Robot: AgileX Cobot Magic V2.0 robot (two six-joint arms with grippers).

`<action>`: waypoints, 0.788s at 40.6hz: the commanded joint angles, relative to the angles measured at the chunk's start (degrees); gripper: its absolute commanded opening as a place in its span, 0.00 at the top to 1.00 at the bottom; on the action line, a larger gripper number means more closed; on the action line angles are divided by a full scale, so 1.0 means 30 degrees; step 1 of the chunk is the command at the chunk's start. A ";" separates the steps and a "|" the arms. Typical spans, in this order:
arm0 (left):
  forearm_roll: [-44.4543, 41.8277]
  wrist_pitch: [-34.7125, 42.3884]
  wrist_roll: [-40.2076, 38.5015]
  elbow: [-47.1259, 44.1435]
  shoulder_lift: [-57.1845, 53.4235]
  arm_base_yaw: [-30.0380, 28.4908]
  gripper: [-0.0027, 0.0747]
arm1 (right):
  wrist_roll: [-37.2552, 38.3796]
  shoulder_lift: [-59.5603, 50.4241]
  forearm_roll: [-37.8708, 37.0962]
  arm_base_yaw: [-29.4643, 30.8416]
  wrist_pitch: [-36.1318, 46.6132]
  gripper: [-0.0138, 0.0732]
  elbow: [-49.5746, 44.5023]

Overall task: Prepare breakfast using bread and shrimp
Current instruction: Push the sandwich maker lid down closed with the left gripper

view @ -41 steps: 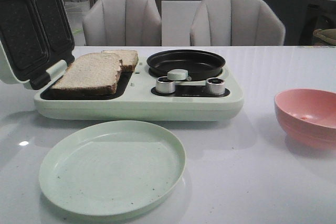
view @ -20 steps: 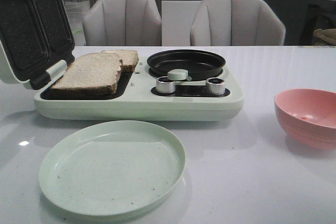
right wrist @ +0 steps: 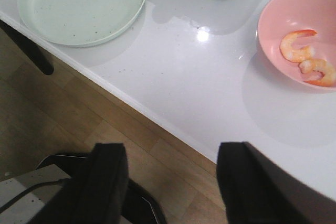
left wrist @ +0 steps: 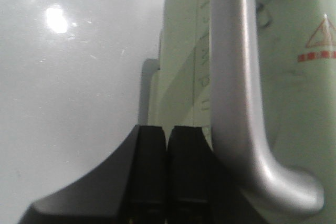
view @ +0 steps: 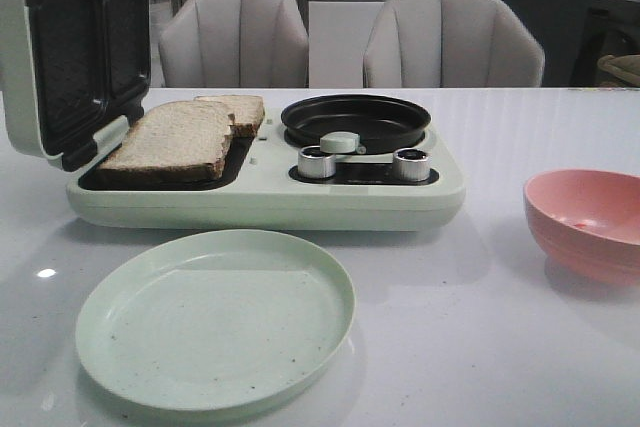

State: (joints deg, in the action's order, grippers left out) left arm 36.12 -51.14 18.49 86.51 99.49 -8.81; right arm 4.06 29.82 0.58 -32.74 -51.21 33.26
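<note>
Two bread slices [view: 185, 137], two shrimp [right wrist: 307, 59], one bowl [view: 590, 222], one plate [view: 215, 319], two knobs [view: 316, 162].

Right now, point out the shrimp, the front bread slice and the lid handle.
shrimp [right wrist: 295, 47]: right wrist view, body of the upper piece in the pink bowl.
front bread slice [view: 175, 137]: front view, top face.
lid handle [left wrist: 237, 77]: left wrist view, silver bar's middle.

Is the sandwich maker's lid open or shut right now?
Open. The lid stands nearly upright, its dark plates exposed, with both bread slices lying uncovered on the lower plate.

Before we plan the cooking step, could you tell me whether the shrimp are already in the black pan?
No, the two shrimp lie in the pink bowl, and the black pan is empty.
</note>
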 commanded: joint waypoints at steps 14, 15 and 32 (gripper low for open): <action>-0.2068 0.1260 0.0685 -0.1661 -0.4756 0.5096 0.84 | 0.0012 0.0041 0.0015 0.0035 0.1180 0.29 0.0532; -0.2162 0.1630 0.0685 -0.2208 -0.5108 0.5506 0.84 | 0.0012 0.0041 0.0015 0.0035 0.1180 0.29 0.0532; -0.3887 0.4806 0.0651 -0.9609 -1.2076 1.0897 0.83 | 0.0012 0.0041 0.0015 0.0035 0.1180 0.29 0.0532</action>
State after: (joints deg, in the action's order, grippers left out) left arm 23.92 -41.21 20.45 59.46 68.78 21.04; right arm 4.17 29.82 0.58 -32.74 -51.21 33.26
